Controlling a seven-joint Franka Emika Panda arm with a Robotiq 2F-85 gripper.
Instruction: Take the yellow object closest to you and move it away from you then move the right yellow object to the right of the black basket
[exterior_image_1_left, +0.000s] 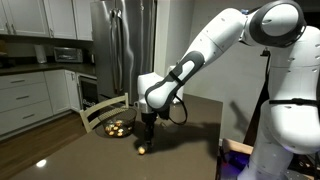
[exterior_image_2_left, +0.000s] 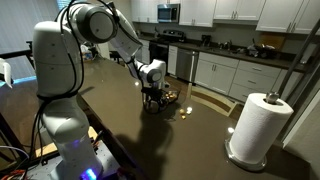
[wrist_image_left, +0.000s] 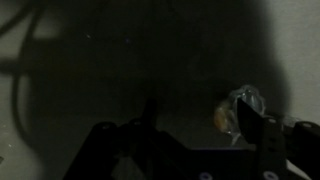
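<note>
The small crumpled yellow object (wrist_image_left: 234, 110) lies on the dark brown table (exterior_image_1_left: 190, 125) beside one fingertip, not between them, so the black Robotiq gripper (wrist_image_left: 187, 138), spread and empty, probably needs recentring.

End effector (exterior_image_1_left: 147, 126) low above table (exterior_image_1_left: 195, 140), yellow object (exterior_image_1_left: 142, 150) near

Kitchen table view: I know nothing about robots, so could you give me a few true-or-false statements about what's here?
1. A paper towel roll stands upright on the table. True.
2. The gripper is holding the black basket in the air. False: the black basket sits on the table beside it.
3. A small yellow object lies on the table outside the basket. True.
4. The refrigerator is white. False: it is silvery metal.
</note>
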